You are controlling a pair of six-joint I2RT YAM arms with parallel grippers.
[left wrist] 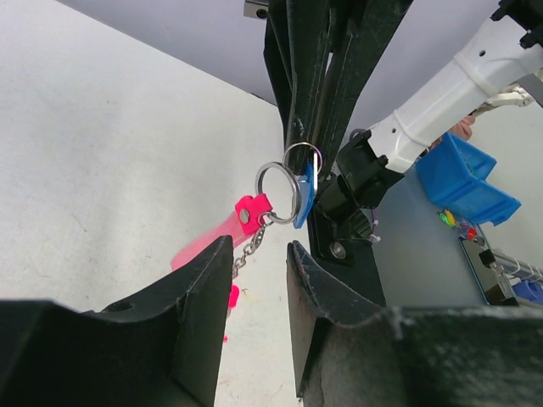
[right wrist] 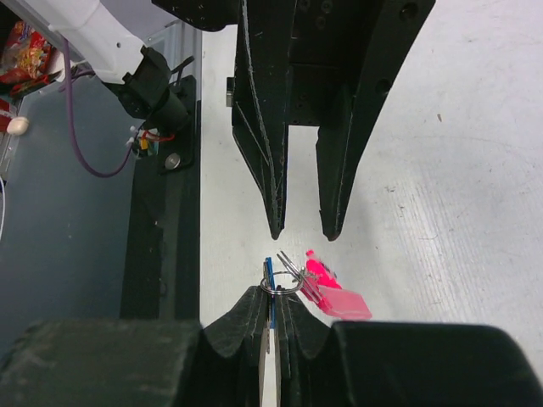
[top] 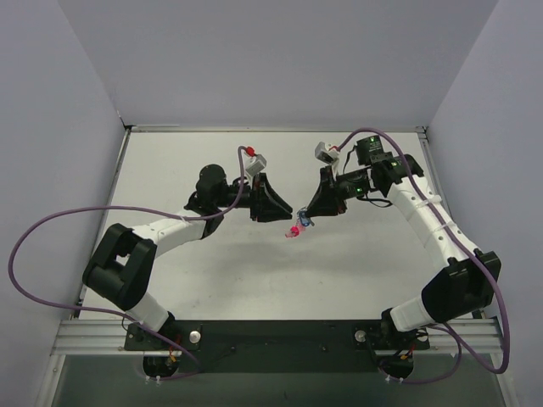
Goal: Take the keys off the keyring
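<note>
We see the right jaws pressed shut on the blue key [right wrist: 269, 273], gripping its flat plastic head edge-on. Just past their tips sits the keyring [left wrist: 276, 180], a thin silvery wire loop. A second loop [left wrist: 303, 157] of the same wire lies against the blue head. The pink keys [right wrist: 338, 298] hang from the keyring beside the right jaws' tips. They are bright pink and flat, and a short fine chain [left wrist: 249, 248] drops below them. The whole bunch dangles from the right jaws and appears to hang clear of the pale desk [top: 170, 170]. The left jaws face the right jaws tip to tip. They stand partly open with nothing in the gap, and their fingertips [right wrist: 276, 227] are just short of the keyring.
</note>
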